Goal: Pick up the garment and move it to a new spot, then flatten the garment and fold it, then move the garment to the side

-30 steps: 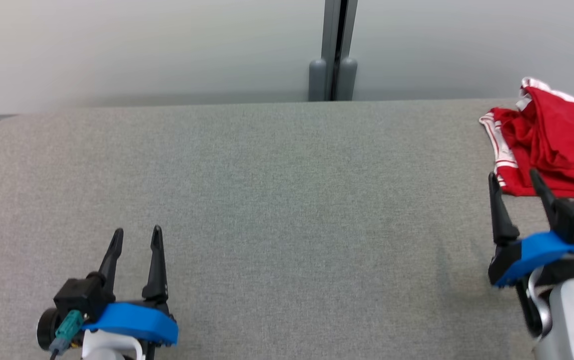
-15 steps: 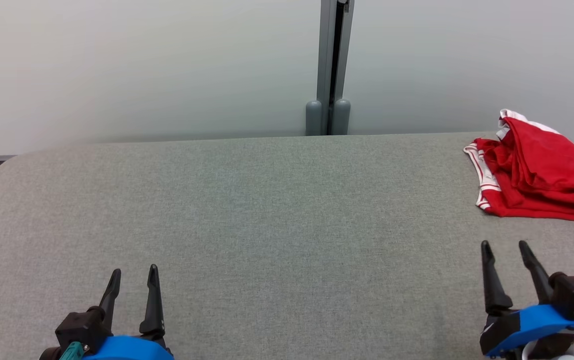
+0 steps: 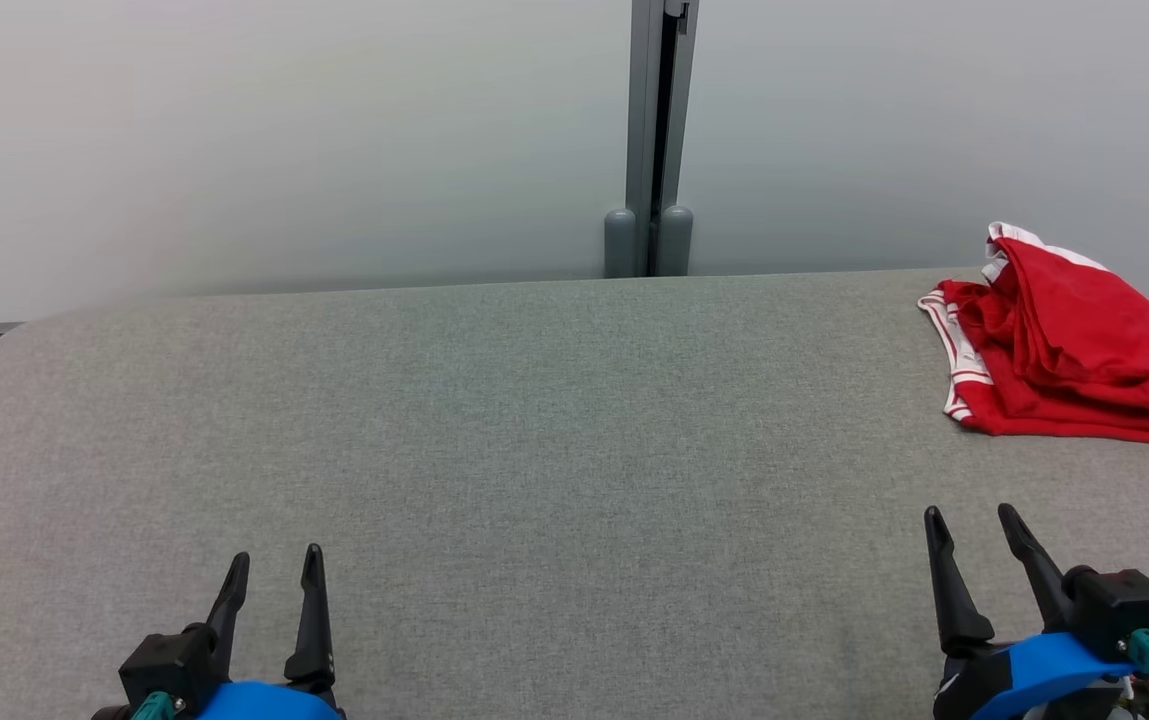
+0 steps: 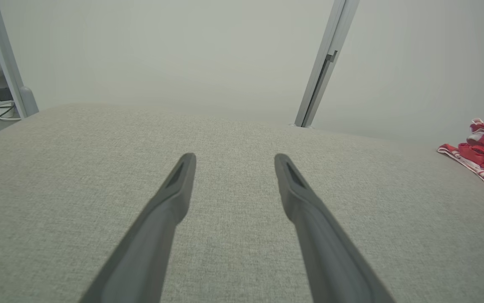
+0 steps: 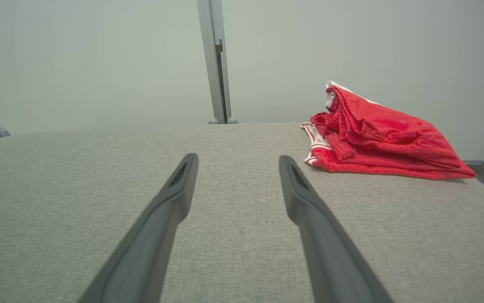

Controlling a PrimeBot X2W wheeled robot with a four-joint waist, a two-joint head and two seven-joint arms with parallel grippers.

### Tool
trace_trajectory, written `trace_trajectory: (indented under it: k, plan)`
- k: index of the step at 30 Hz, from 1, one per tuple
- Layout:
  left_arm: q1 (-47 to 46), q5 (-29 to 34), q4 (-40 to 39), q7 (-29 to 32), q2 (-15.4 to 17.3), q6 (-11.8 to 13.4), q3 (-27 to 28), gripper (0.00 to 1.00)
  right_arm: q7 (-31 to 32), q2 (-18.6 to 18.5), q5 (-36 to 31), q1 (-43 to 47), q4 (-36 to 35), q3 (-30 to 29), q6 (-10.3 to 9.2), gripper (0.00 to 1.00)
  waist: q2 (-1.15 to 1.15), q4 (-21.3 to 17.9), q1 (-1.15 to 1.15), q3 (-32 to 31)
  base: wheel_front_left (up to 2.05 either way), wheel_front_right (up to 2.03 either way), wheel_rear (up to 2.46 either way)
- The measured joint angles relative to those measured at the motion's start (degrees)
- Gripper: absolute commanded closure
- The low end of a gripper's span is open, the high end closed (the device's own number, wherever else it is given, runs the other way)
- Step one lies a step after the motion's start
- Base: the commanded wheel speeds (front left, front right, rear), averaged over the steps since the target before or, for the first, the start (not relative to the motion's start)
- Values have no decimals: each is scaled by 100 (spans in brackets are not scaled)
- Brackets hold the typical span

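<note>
Garment (image 3: 1074, 360), red with white-striped trim, lay loosely folded at the right edge of the frame on the grey table (image 3: 534, 450). Below it, well apart, the right gripper (image 3: 970, 514) sat lower right, jaws spread and empty; the left gripper (image 3: 276, 556), lower left, likewise gaped empty.

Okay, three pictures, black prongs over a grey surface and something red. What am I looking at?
It is a two-armed robot. The wide picture comes from a camera on its head, looking down at a grey fabric-covered table. The black prongs are the fingers of its left hand and right hand. The other two pictures look along each hand's fingers from its wrist. A loosely folded red garment with white trim lies at the far right. Both hands are open and hold nothing.
</note>
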Motion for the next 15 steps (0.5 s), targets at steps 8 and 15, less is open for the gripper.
trace_trajectory:
  k: [8,15]
  plan:
    - [2,0,42,0,10,-13,-2,0,-53,0,0,1,45,-20,0,0,0,28,0,3,0,0,0]
    - [3,-2,91,0,18,-15,-38,0,-123,0,53,2,132,8,-1,0,0,28,0,24,0,0,0]
